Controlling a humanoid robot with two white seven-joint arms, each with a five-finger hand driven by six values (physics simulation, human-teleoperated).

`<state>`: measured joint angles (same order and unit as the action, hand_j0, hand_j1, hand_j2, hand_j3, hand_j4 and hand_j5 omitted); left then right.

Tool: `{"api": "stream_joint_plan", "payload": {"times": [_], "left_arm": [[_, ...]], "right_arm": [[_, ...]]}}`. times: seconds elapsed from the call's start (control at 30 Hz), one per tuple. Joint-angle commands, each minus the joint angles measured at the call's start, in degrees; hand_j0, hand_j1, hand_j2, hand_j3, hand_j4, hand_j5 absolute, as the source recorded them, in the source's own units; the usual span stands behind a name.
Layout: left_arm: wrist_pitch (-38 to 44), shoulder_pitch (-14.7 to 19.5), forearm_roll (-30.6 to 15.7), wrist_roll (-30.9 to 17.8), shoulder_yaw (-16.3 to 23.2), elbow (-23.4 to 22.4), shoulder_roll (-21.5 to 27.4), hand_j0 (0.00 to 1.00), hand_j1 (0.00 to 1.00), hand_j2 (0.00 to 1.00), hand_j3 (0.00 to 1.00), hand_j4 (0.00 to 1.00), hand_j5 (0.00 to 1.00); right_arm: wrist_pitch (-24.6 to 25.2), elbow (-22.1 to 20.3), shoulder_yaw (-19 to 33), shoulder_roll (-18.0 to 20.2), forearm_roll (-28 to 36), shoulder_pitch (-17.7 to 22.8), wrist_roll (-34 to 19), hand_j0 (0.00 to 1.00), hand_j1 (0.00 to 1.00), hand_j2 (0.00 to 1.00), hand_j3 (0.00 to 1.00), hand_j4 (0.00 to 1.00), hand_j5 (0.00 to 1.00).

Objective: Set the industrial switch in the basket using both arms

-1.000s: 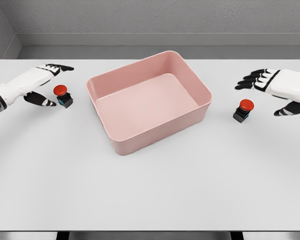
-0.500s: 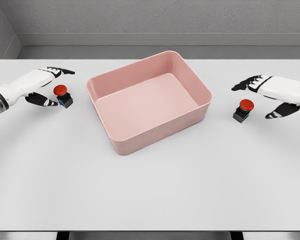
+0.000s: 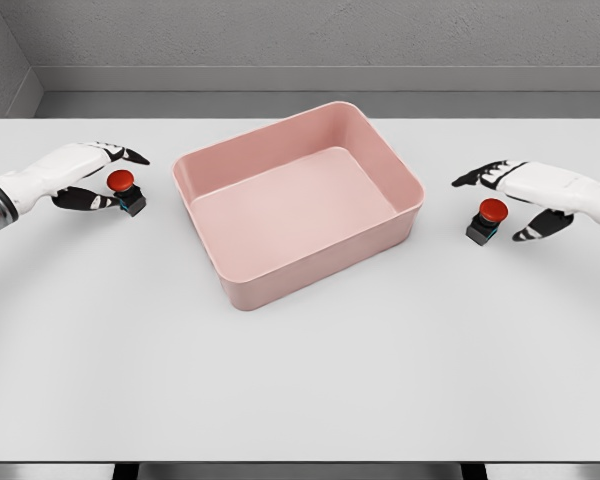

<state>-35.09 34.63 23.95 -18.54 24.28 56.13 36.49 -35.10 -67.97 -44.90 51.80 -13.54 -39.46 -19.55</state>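
White surface [image 3: 300, 380] under a grey wall, pink basket [image 3: 212, 258] at its middle, one red-capped switch on each side.

Left hand [image 3: 80, 175] has its fingers spread around the left industrial switch [image 3: 127, 192], thumb near its base; contact cannot be told. Right hand [image 3: 525, 192] is likewise spread, just beside the right industrial switch [image 3: 485, 220]. Both switches stand on the surface outside the basket. Both arms are cut off at the frame edges.

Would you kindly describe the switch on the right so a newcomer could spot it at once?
Start at the pink basket mid-table and look past its right wall. There stands a small black switch with a red button, beside the right hand. Its twin lies left of the basket.
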Motion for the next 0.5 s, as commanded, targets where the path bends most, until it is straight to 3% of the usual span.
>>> {"api": "stream_joint_plan", "payload": {"times": [0.0,0.13,0.37,0.47], "left_arm": [[0.09,0.0,-0.39,-0.01,0.07,-0.06,0.07,0.74,0.74,0.74,0.74,0.74,0.74],[0.09,0.0,-0.31,-0.01,0.16,0.03,-0.02,0.74,0.74,0.74,0.74,0.74,0.74],[0.09,-0.18,-0.22,-0.01,0.24,0.03,-0.11,0.67,0.67,0.67,0.67,0.67,0.67],[0.09,-0.18,-0.22,-0.1,0.24,0.03,-0.11,0.65,0.65,0.65,0.65,0.65,0.65]], "right_arm": [[0.1,1.7,0.07,-1.52,-0.61,0.0,0.04,0.99,0.99,0.99,0.99,0.99,0.99],[0.1,3.72,0.16,-2.75,-1.22,-0.44,0.04,0.99,0.99,0.99,0.99,0.99,0.99],[0.1,3.28,0.07,-2.75,-2.1,-0.44,0.04,0.79,0.79,0.79,0.79,0.79,0.79],[0.1,3.11,0.07,-2.75,-2.28,-0.35,0.04,0.77,0.77,0.77,0.77,0.77,0.77]]}}
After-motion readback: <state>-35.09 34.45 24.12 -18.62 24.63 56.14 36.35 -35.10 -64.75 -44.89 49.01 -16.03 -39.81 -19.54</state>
